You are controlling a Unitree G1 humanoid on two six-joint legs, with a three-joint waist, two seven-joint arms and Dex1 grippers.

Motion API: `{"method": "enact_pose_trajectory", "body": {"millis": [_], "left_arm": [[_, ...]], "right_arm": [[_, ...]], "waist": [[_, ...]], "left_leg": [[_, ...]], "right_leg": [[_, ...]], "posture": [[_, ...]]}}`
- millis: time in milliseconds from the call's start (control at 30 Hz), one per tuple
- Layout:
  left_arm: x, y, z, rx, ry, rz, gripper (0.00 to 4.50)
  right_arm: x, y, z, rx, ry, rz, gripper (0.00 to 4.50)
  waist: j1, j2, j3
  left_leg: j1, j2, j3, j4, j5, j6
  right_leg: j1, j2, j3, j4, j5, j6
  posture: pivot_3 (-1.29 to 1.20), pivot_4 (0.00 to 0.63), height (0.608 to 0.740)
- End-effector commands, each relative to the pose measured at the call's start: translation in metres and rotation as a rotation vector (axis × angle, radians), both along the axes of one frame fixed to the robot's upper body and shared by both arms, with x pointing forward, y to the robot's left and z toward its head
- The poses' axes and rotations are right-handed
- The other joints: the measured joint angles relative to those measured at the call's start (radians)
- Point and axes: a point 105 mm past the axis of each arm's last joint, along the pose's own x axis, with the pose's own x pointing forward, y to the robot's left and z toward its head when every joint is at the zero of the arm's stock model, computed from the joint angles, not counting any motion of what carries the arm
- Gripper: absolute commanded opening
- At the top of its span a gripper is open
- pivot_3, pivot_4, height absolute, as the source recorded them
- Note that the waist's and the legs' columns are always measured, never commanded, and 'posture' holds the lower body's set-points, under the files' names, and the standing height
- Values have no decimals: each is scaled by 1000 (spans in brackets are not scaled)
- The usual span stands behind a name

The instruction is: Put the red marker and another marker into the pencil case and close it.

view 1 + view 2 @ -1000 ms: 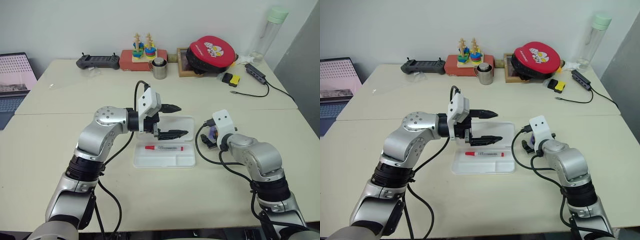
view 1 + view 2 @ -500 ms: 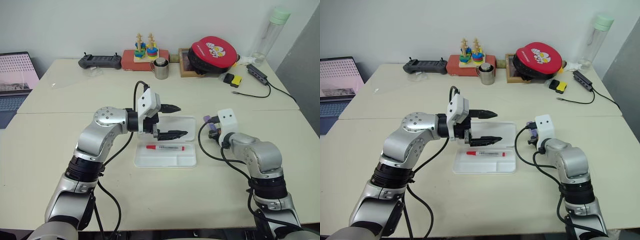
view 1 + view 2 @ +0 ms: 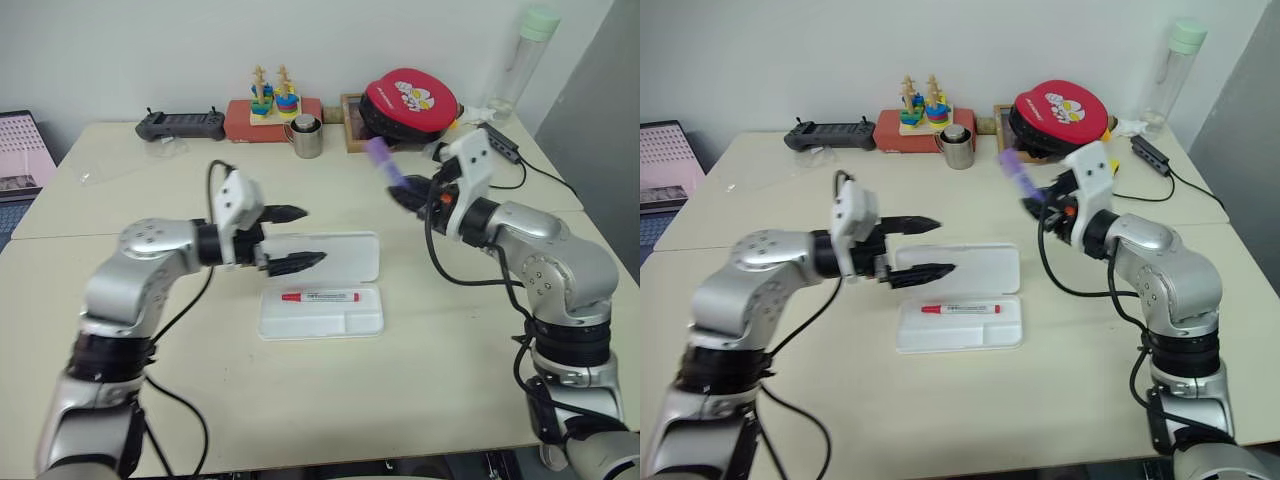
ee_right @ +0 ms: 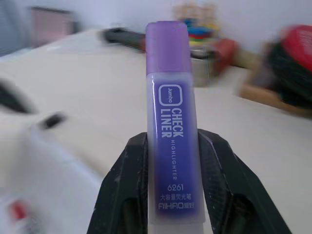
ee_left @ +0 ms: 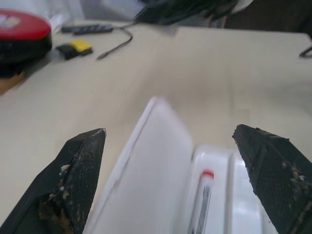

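The pencil case [image 3: 352,323] lies open in the middle of the table, its lid [image 3: 340,256] flat behind the tray. The red marker [image 3: 320,296] rests in the tray's long compartment. My left gripper [image 3: 312,236] hovers open at the lid's left end, holding nothing; in the left wrist view its fingers [image 5: 80,168] frame the lid [image 5: 146,161] and the red marker [image 5: 204,195]. My right gripper [image 3: 405,195] is raised above the table to the right of the case, shut on the light-purple highlighter [image 3: 381,157], whose cap end sticks out past the fingertips [image 4: 134,161].
Along the back edge stand a game controller [image 3: 180,124], a stacking toy on a red box [image 3: 270,100], a steel cup [image 3: 307,138], a red round pouch [image 3: 410,100] and a bottle [image 3: 520,60]. A laptop [image 3: 20,150] sits at far left.
My right gripper shut on the purple highlighter, lifted it off the table and swung it up and toward the case. My left gripper drew back leftward off the case. The head camera shifted.
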Motion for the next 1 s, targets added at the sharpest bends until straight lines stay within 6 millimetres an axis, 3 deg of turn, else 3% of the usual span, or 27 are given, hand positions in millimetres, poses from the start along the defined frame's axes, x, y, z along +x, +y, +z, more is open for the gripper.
{"method": "enact_pose_trajectory", "body": {"millis": [33, 100, 167, 400, 700, 967, 1000], "left_arm": [[-25, 36, -21, 165, 43, 53, 4500], [-37, 57, -39, 223, 97, 99, 4500], [-43, 65, -39, 211, 105, 135, 4500], [-60, 65, -35, 174, 125, 154, 4500], [-59, 62, -30, 155, 121, 158, 4500], [-50, 60, -25, 122, 89, 177, 4500], [-49, 60, -24, 121, 86, 180, 4500]], "right_arm": [[-32, 35, -13, -146, 30, 288, 1076], [-42, 47, -32, -232, 72, 380, 1076], [-44, 57, -49, -304, 87, 413, 1076], [-43, 88, -90, -441, 88, 469, 1076], [-37, 94, -103, -465, 102, 458, 1076], [-44, 92, -109, -479, 125, 487, 1076], [-46, 92, -109, -479, 127, 490, 1777]], "waist": [[5, 0, 0], [8, 1, 1], [20, 1, 1], [43, -1, 1], [34, -1, 1], [35, -1, 1], [35, -1, 1]], "left_leg": [[0, 0, -1, 0, 0, 0], [0, 0, -1, 0, 0, 0], [-1, 0, -2, 0, 0, 0], [-2, -1, -3, 2, 0, 0], [-1, 0, -2, 1, 0, 0], [-1, 0, -2, 1, 0, 0], [-1, 0, -2, 1, 0, 0]], "right_leg": [[0, 0, -1, 0, 0, 0], [-1, 0, -1, 0, 0, 0], [-1, 0, -1, 0, 0, 0], [0, -1, -2, 0, 0, 0], [-1, 0, -2, 1, 0, 0], [-1, 0, -2, 1, 0, 0], [-1, 0, -2, 0, 0, 0]], "posture": [[0, 150, 740], [0, 150, 740], [0, 150, 740], [0, 150, 740], [0, 150, 740], [0, 150, 740], [0, 150, 740]]}}
